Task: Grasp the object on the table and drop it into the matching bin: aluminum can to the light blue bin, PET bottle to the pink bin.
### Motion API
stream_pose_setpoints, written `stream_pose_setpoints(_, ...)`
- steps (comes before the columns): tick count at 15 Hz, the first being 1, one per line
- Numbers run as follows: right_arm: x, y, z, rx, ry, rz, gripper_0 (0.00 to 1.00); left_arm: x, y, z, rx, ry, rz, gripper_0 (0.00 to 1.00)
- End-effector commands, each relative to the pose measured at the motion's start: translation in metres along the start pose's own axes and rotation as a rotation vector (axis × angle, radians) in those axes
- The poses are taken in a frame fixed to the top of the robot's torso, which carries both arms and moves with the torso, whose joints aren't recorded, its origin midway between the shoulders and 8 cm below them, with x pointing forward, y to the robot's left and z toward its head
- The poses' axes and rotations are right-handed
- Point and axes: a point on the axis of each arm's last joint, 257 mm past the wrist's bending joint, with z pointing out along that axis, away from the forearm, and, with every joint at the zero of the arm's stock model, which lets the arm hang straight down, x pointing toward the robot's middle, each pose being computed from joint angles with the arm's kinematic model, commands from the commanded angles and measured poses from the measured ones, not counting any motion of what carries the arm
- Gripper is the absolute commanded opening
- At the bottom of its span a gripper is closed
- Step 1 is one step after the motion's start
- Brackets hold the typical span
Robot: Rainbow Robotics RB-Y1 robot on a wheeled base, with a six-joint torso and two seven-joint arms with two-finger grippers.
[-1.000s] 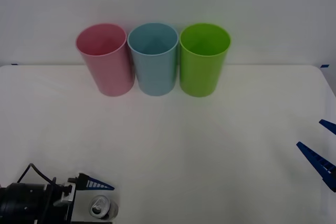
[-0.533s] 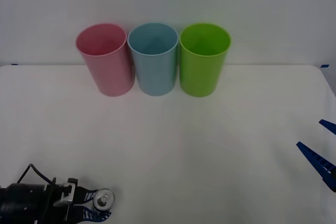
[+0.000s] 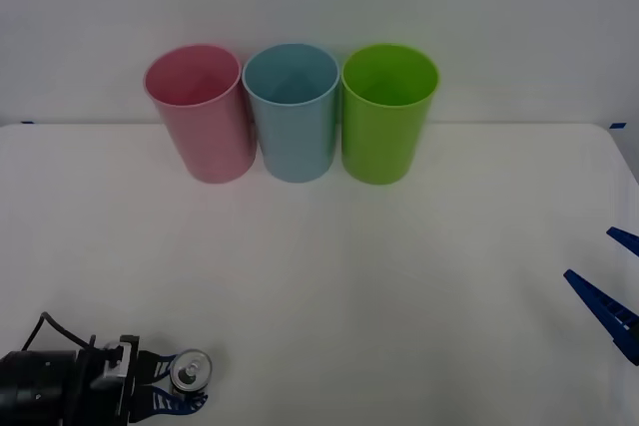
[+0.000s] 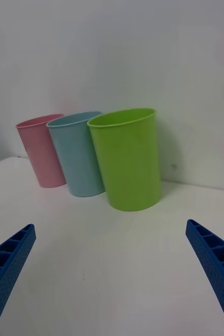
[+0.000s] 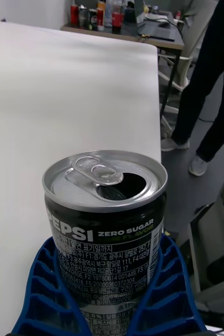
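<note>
The aluminum can (image 3: 190, 371) has a silver pull-tab top and a dark body. It stands upright at the near left of the white table (image 3: 399, 276), with my left gripper (image 3: 183, 387) shut on it. In the left wrist view the blue fingers (image 5: 43, 294) clasp the can (image 5: 106, 226) on both sides of its lower body. The light blue bin (image 3: 293, 115) stands at the far side between the pink bin (image 3: 200, 117) and a lime green cup (image 3: 387, 115). My right gripper (image 3: 611, 284) hangs open at the right edge, holding nothing.
From the right wrist view (image 4: 112, 278) the three cups stand in a row: pink bin (image 4: 41, 152), light blue bin (image 4: 77, 157), green cup (image 4: 127, 157). Bare white tabletop lies between the can and the cups. A wall rises behind them.
My left gripper's fingers have closed on the can, and can and gripper have shifted slightly away from the near edge. The right arm has not moved.
</note>
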Motion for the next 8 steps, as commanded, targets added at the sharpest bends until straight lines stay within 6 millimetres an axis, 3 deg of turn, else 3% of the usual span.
stream_pose_setpoints(1,0.000,0.000,0.000,0.000,0.000,0.000,1.00,-0.012,0.003,-0.010,-0.050,-0.055,-0.016,0.00)
stream_pose_setpoints(8,0.000,0.000,0.000,0.000,0.000,0.000,1.00,-0.035,0.032,-0.054,-0.249,-0.182,-0.048,0.00)
